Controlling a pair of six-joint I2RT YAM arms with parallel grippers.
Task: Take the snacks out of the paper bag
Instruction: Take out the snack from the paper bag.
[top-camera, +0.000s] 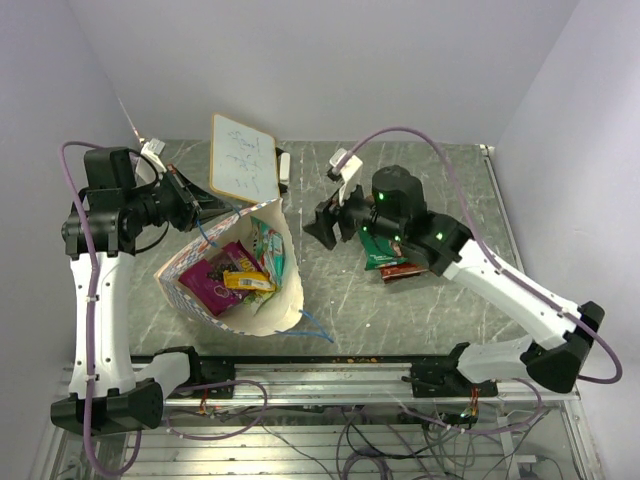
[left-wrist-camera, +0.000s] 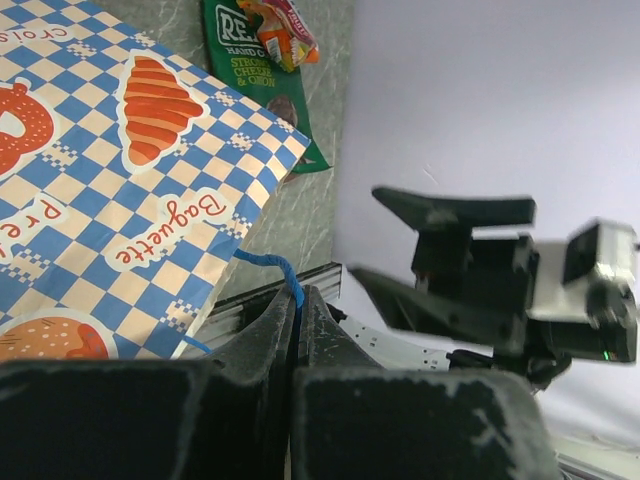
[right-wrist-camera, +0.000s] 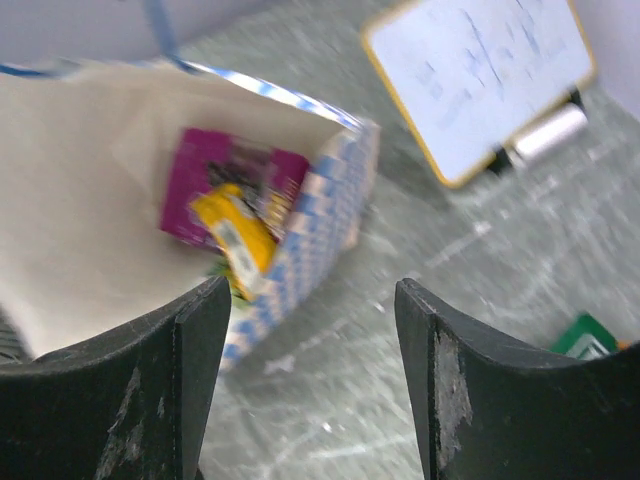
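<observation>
Top external: one bag (top-camera: 270, 315) holding three snacks (top-camera: 215, 280); packets (top-camera: 377, 250) right of the table's (top-camera: 420, 320) middle beneath the right arm, jaws released. Left gripper (top-camera: 190, 205), arm raised, clenches the bag's cord (left-wrist-camera: 270, 265).

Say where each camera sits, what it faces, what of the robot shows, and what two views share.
Top external: above and behind the bases, looking down on the table; both arms show.
Left wrist: on the left arm, looking past its shut left hand along the paper bag toward the right hand.
Right wrist: on the right arm, looking between its open fingers into the bag.
Shared: green packet, both wrist views.
</observation>
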